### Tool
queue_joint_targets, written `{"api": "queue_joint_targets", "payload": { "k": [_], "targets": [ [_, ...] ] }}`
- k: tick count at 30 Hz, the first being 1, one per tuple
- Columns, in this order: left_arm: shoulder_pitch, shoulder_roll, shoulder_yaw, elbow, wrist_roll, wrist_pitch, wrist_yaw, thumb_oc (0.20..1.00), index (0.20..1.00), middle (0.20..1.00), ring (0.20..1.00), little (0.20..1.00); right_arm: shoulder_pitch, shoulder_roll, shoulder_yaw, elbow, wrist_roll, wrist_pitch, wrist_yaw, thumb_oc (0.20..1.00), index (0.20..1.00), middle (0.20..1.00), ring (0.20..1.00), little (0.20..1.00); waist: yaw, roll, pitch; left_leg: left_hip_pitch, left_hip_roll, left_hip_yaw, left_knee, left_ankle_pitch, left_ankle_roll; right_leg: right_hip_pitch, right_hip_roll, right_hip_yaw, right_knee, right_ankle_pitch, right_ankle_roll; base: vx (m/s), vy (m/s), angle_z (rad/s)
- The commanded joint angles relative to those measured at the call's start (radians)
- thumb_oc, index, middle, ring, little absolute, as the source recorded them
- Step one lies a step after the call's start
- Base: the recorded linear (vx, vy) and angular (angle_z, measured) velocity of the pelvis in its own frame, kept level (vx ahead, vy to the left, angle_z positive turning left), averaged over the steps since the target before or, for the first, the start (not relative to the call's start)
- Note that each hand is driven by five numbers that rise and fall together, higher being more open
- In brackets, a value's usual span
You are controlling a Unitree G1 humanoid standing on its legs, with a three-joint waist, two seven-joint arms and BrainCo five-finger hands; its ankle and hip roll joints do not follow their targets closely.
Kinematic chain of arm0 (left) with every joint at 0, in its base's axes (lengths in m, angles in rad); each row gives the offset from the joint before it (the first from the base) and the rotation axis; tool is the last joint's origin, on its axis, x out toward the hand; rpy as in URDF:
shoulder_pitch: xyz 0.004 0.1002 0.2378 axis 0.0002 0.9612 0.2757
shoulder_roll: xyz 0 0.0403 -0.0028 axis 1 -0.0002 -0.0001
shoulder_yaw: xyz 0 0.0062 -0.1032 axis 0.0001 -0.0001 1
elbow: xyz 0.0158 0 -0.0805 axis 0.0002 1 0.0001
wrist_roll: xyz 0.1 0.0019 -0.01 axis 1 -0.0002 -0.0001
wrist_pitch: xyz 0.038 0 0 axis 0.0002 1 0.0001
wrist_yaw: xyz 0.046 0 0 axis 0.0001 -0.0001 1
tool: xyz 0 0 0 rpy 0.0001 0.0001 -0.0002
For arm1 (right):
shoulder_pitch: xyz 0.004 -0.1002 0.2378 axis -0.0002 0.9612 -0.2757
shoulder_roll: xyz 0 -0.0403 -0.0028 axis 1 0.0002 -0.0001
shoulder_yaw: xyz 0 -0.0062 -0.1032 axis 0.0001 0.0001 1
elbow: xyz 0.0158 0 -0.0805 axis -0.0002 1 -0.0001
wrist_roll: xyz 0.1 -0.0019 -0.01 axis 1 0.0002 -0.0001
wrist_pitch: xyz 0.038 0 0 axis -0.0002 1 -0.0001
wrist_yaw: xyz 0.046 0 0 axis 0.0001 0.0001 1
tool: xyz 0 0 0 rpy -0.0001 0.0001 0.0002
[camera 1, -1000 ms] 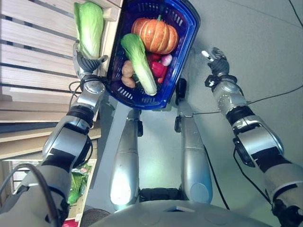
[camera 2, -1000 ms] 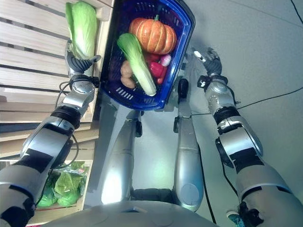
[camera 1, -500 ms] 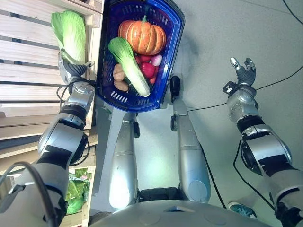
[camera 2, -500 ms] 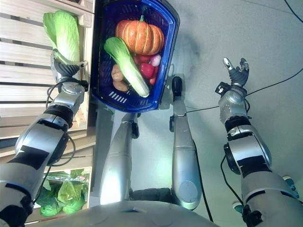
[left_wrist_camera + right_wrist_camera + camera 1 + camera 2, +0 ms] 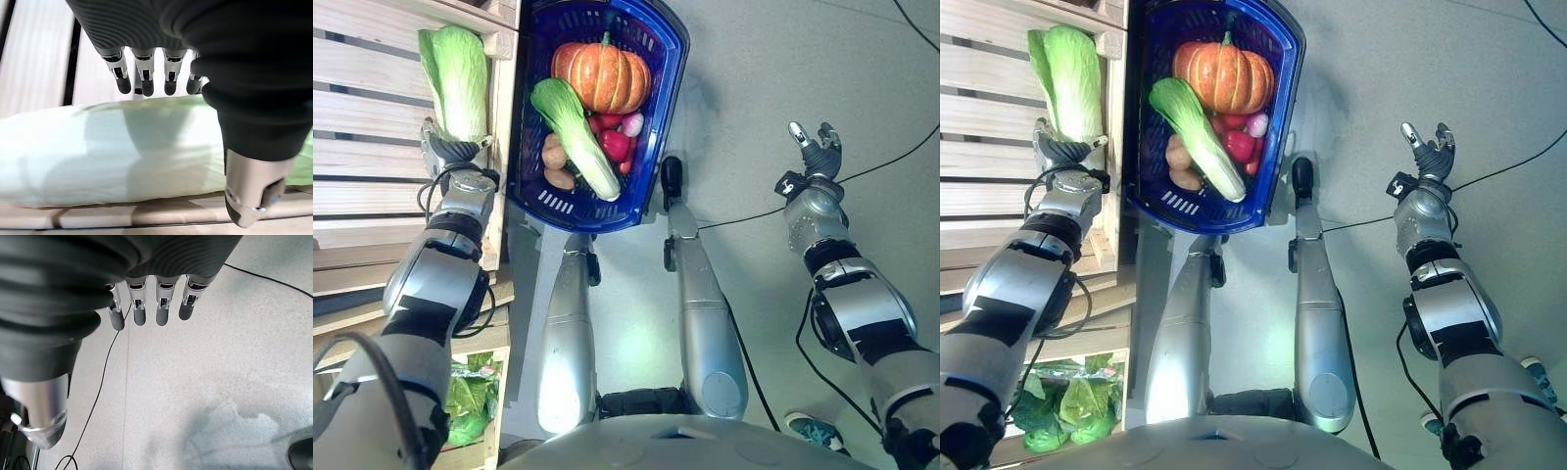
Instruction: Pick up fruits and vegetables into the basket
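A pale green napa cabbage [image 5: 455, 78] lies on the wooden slatted shelf [image 5: 372, 117], and my left hand [image 5: 450, 154] is open at its stem end. In the left wrist view the cabbage [image 5: 122, 152] sits between my fingers [image 5: 146, 83] and thumb. Right beside the shelf stands the blue basket [image 5: 671, 69]. It holds an orange pumpkin [image 5: 604, 75], another cabbage [image 5: 570, 132], potatoes [image 5: 553, 152] and small red vegetables [image 5: 615, 144]. My right hand [image 5: 815, 152] hangs open over the floor, far to the right of the basket, holding nothing.
The shelf's edge post [image 5: 504, 59] runs between the cabbage at my left hand and the basket. A lower crate with leafy greens [image 5: 470, 401] shows under the shelf. Grey floor [image 5: 754, 78] lies right of the basket.
The left hand has moved a little by the cabbage. The right hand swung away from the basket out to the right, then stayed still. The camera shifted.
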Motion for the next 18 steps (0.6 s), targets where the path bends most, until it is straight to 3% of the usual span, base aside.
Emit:
{"api": "queue_joint_targets", "payload": {
  "k": [1,2,4,18],
  "targets": [
    [0.014,0.039,0.054,0.082,-0.023,0.015,-0.033,0.931,0.931,0.931,0.931,0.931,0.035,-0.009,0.001,-0.021,0.013,-0.044,-0.009,1.000,1.000,1.000,1.000,1.000,0.018,0.000,-0.028,0.010,-0.039,0.018,-0.154,0.086,0.018,0.036,0.081,-0.045,0.084,-0.171,0.015,0.00,0.000,0.00],
    [0.012,0.036,0.053,0.083,-0.030,0.010,-0.050,0.501,0.501,0.501,0.501,0.501,0.027,-0.008,0.002,-0.027,0.013,-0.041,-0.014,1.000,1.000,1.000,1.000,1.000,0.018,0.000,-0.028,0.003,-0.039,0.019,-0.157,0.094,0.017,0.029,0.081,-0.044,0.080,-0.163,0.015,0.00,0.000,0.00],
    [0.014,0.034,0.048,0.086,-0.035,0.006,-0.083,0.200,0.200,0.200,0.200,0.200,0.029,-0.008,0.004,-0.034,0.010,-0.042,-0.014,1.000,1.000,1.000,1.000,1.000,0.018,-0.001,-0.028,0.009,-0.038,0.021,-0.158,0.088,0.016,0.036,0.081,-0.045,0.079,-0.169,0.016,0.00,0.000,0.00],
    [0.003,0.020,0.023,0.088,-0.055,-0.022,-0.193,0.200,0.200,0.200,0.200,0.200,0.015,0.007,0.013,-0.053,-0.001,-0.031,-0.030,1.000,1.000,1.000,1.000,1.000,0.015,-0.007,-0.028,0.002,-0.038,0.022,-0.168,0.095,0.014,0.029,0.083,-0.041,0.063,-0.156,0.018,0.00,0.000,0.00]
  ]
}}
